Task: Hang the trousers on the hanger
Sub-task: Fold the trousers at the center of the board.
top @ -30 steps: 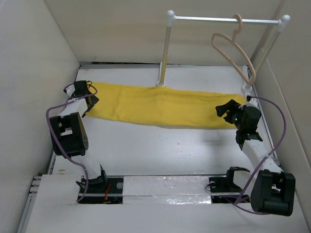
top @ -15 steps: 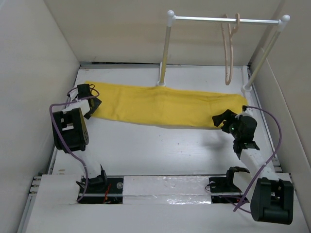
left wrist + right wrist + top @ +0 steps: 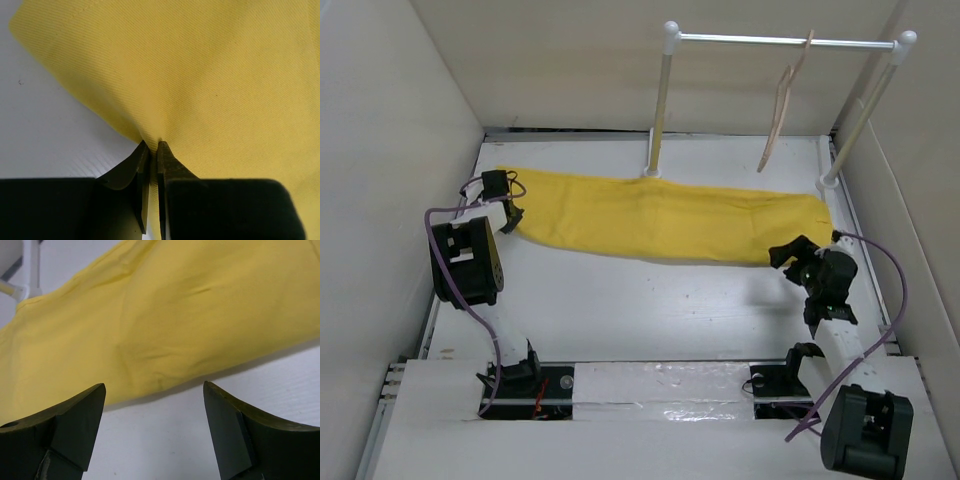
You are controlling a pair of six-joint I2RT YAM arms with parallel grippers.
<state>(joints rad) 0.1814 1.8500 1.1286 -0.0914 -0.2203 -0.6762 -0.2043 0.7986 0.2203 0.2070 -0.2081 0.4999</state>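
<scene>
The yellow trousers [image 3: 660,215] lie flat in a long strip across the far half of the table. My left gripper [image 3: 510,215] is at their left end. In the left wrist view it [image 3: 152,145] is shut, pinching a fold of the trousers' [image 3: 210,75] left edge. My right gripper [image 3: 788,252] sits just in front of the right end. In the right wrist view it [image 3: 155,390] is open over bare table, the trousers' [image 3: 150,315] edge just beyond its tips. The beige hanger [image 3: 778,115] hangs by its hook from the rack bar, turned nearly edge-on.
The white-posted rack [image 3: 663,100] stands behind the trousers, its metal bar [image 3: 750,40] running right to a slanted post [image 3: 865,110]. A post base [image 3: 30,287] shows in the right wrist view. Pale walls close in left, back and right.
My left gripper has shut on the trousers' left end. The right gripper has pulled back toward the near side. The hanger has swung round on the bar to nearly edge-on.
</scene>
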